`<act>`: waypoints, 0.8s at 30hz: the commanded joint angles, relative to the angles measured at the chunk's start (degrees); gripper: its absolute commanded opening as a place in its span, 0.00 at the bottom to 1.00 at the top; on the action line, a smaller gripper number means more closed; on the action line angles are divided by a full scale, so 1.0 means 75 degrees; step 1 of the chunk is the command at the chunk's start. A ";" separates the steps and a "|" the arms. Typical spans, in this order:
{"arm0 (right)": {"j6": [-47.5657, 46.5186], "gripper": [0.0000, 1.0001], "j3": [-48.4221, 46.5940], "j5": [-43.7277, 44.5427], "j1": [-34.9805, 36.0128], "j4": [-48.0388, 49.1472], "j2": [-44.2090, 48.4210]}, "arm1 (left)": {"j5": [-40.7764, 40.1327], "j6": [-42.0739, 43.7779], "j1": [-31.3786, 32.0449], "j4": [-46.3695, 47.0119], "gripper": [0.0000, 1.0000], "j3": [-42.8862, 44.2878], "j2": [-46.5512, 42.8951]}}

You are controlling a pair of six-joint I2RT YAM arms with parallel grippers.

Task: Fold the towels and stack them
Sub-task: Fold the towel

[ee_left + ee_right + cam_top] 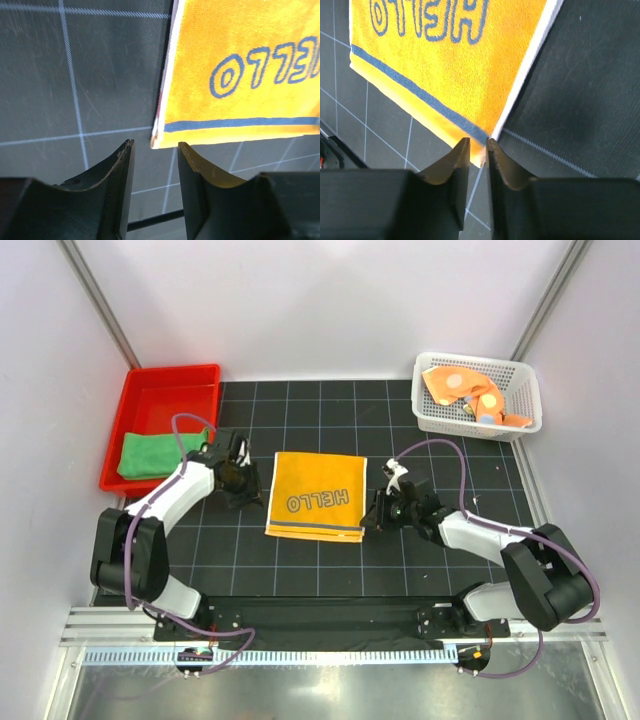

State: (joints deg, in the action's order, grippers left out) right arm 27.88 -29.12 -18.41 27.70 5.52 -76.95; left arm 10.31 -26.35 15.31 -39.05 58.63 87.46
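Observation:
The yellow-orange HELLO towel (316,497) lies flat and folded on the black grid mat, stripe edge nearest me. My left gripper (256,500) is open at its near-left corner; in the left wrist view the corner (160,140) lies just beyond the gap of my left gripper (156,145). My right gripper (374,513) is at the near-right corner; in its wrist view my right gripper (478,141) has its jaws drawn narrow round that corner (482,159). The green towel (158,455) lies folded in the red tray. The polka-dot orange towel (463,390) lies crumpled in the basket.
The red plastic tray (170,380) stands at the back left. The white mesh basket (528,408) stands at the back right. The black mat (450,455) ends at a metal rail near the arm bases. White walls enclose the table.

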 commanded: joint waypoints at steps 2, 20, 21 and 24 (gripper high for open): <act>0.0360 0.31 0.0086 -0.0064 0.0045 0.0015 0.0075 | 0.0266 -0.1033 0.0033 0.0365 0.46 -0.0445 -0.0668; 0.2693 0.41 0.0262 0.0803 0.0091 -0.0291 -0.0275 | 0.0876 -0.2030 0.0138 0.2874 0.46 -0.2263 -0.0365; 0.2728 0.41 0.0274 0.0838 0.0103 -0.0256 -0.0276 | 0.0888 -0.2041 0.0127 0.2886 0.44 -0.2274 -0.0353; 0.2752 0.34 0.0251 0.0955 0.0091 -0.0209 -0.0345 | 0.0911 -0.2193 0.0161 0.2968 0.38 -0.2368 -0.0434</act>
State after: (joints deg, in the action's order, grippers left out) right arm 46.98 -27.49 -13.96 28.14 2.20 -78.65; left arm 15.81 -41.23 16.12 -20.64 41.60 84.64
